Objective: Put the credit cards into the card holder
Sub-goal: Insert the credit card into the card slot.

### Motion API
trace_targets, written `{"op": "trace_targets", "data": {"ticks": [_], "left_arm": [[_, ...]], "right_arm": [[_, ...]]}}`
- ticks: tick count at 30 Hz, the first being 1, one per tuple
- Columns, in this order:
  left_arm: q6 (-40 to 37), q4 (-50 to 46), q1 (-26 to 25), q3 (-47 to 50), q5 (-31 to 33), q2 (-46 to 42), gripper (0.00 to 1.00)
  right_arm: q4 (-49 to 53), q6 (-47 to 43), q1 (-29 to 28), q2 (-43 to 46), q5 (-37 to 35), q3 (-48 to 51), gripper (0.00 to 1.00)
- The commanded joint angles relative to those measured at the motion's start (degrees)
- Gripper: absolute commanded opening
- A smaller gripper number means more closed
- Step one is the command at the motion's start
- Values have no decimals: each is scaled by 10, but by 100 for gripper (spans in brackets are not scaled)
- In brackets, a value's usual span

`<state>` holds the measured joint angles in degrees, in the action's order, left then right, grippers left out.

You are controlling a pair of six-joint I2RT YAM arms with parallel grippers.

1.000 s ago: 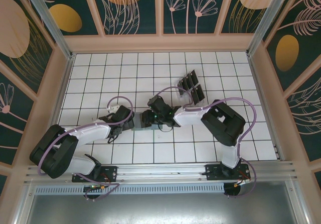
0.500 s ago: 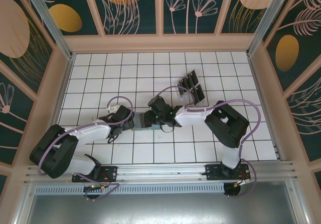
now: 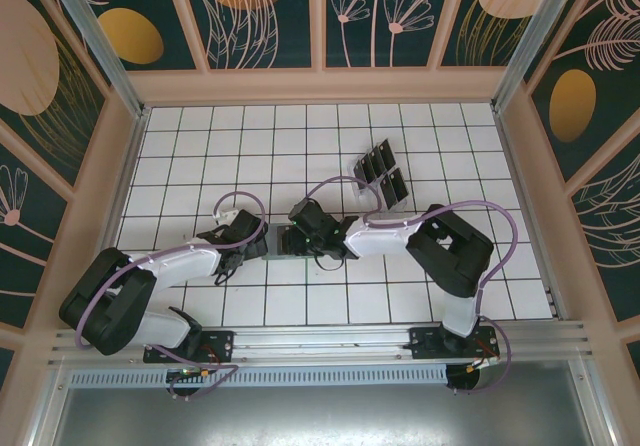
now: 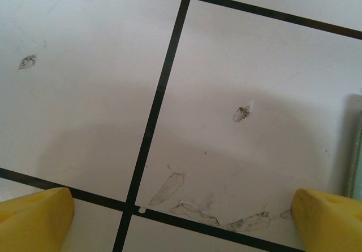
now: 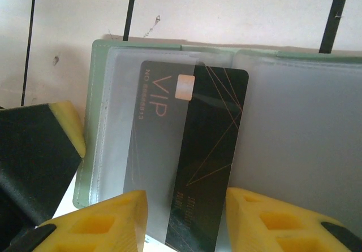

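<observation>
Right pincer (image 5: 186, 200) clamps a black VIP card (image 5: 210, 129), part-slid under the open green card holder's (image 5: 95, 116) sleeve. Spare credit cards (image 3: 381, 172) wait beyond the holder. Left pincer (image 4: 181, 202) spread, beside it.

The top camera looks steeply down on the whole bench (image 3: 200, 146); both wrist cameras hover close, sharing the card holder (image 5: 97, 94).

Between the jaws, the card (image 5: 186, 161) is glossy black with thin copper lines, copper "VIP" lettering and a pale pink square. Beyond it, the holder (image 5: 97, 82) is sage green with frosted grey sleeves. The fingers (image 5: 107, 224) are yellow. The table (image 4: 85, 94) is white tile with black grid lines.
</observation>
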<state>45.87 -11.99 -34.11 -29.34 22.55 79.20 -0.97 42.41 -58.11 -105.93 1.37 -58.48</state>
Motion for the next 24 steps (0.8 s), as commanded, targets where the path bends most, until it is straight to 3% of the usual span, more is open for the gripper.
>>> {"op": "trace_targets", "data": {"ticks": [1,24], "left_arm": [[-10,15,3,10,-32,16,99],[-7,23,3,17,-41,13,99]], "right_arm": [[-3,11,-4,-6,-5,0,41],[2,-7,-6,-39,22,-59,42]]}}
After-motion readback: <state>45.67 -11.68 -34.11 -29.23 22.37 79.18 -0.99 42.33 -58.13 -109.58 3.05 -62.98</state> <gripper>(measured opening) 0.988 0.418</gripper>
